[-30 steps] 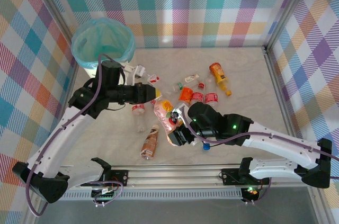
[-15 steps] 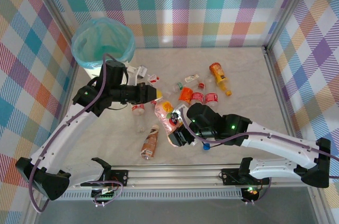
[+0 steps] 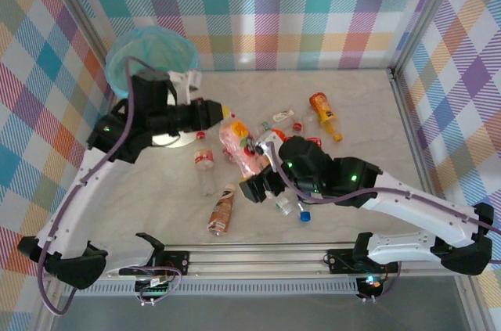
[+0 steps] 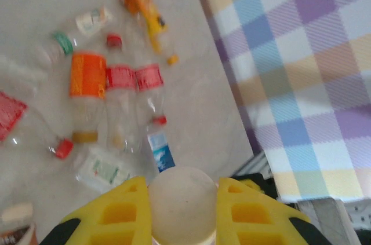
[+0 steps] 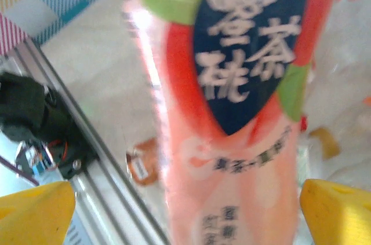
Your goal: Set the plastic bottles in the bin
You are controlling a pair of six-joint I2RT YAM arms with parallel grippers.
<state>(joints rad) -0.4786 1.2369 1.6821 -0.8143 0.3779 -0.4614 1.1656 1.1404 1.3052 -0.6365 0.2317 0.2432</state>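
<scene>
Pink bottle (image 5: 232,83) clamped in left tool (pale round end on), right tool open.

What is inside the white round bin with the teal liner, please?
Inside the white round bin, crumpled pale teal plastic bag shows; the black left arm covers its near part, hiding anything there.

Bench (image 3: 368,112): smooth matt marble-look top. Loose bottles (image 4: 124,106): clear glossy plastic, printed film labels. Glossy shrink sleeve on pink bottle (image 5: 232,158). Dull translucent end on same bottle (image 4: 182,222). Bin (image 3: 168,53) liner: thin crinkly teal plastic film. Left end effector (image 4: 182,196) fingers (image 4: 124,216): matt yellow plastic. Walls (image 3: 313,10): matt plaid, cloth-look. Rail (image 3: 258,257): bare aluminium.
</scene>
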